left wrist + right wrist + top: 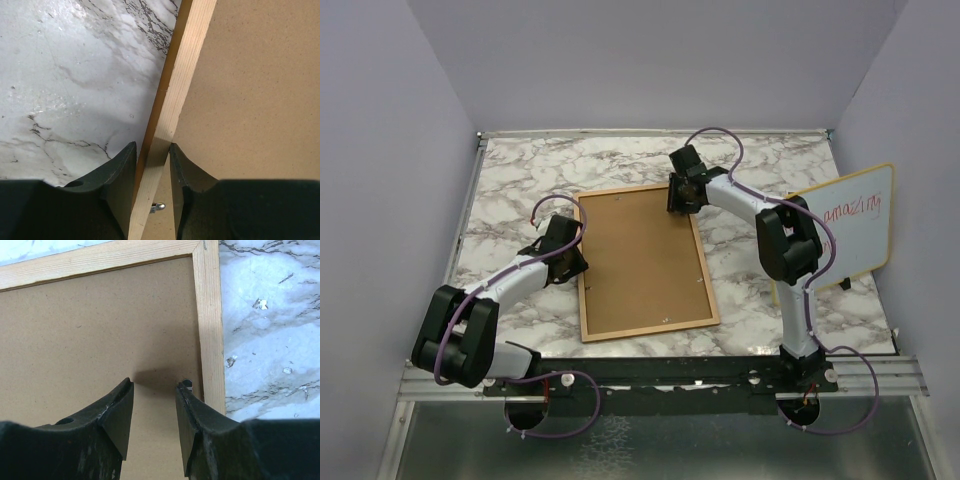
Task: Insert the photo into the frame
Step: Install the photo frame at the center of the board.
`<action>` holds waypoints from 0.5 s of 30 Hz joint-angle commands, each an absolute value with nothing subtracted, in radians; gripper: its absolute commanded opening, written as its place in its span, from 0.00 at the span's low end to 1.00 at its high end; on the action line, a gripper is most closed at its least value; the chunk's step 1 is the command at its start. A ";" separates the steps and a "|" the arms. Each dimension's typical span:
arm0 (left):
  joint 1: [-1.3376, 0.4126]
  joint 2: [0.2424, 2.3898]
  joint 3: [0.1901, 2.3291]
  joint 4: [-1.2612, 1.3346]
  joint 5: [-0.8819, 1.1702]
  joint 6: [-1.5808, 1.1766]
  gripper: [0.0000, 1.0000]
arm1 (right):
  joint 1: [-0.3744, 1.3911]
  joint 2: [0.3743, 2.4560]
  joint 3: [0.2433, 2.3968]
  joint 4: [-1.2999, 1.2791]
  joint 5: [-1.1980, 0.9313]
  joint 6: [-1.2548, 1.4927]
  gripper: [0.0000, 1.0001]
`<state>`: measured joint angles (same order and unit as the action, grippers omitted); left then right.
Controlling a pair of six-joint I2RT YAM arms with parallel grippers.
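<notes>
At the near edge of the table point(520, 190), the two arm bases are sitting on a dark rail point(670, 372). The frame point(640, 260) is lying flat just beyond it, back side up, with only a narrow strip of marble between them. Open marble is showing to the left of the frame, and more beyond its far edge.

On the left, the arm is folding at its elbow and reaching forward and inward to the frame's left edge. The left gripper point(153, 152) is straddling the wooden rim point(187, 75), one finger outside and one inside. Its jaws are standing narrow but not yet closed on the rim, so it is not holding the frame.

Farther out, the right arm is rising to a high elbow and stretching inward to the frame's far right corner. The right gripper point(155, 387) is pointing down over the brown back board point(90, 340), just inside the rim. Its jaws are standing partly apart with nothing between them, and one fingertip is sitting beside a small metal clip point(187, 383).

At the right wall, a whiteboard point(850, 225) is leaning, apart from the frame.
</notes>
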<state>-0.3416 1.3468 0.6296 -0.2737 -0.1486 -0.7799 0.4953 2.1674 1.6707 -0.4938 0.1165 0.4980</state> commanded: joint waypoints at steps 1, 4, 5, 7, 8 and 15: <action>-0.333 1.363 0.632 -0.288 -0.153 -0.757 0.33 | 0.473 2.189 1.652 -0.577 0.173 0.503 0.44; -0.332 1.364 0.632 -0.288 -0.153 -0.755 0.33 | 0.472 2.183 1.648 -0.583 0.176 0.506 0.44; -0.331 1.364 0.631 -0.288 -0.153 -0.756 0.33 | 0.471 2.182 1.646 -0.586 0.178 0.506 0.44; -0.332 1.365 0.630 -0.288 -0.153 -0.756 0.33 | 0.470 2.180 1.641 -0.590 0.181 0.510 0.44; -0.331 1.364 0.630 -0.288 -0.153 -0.756 0.33 | 0.468 2.179 1.638 -0.591 0.182 0.511 0.44; -0.330 1.364 0.630 -0.288 -0.155 -0.753 0.33 | 0.458 2.160 1.596 -0.585 0.198 0.522 0.44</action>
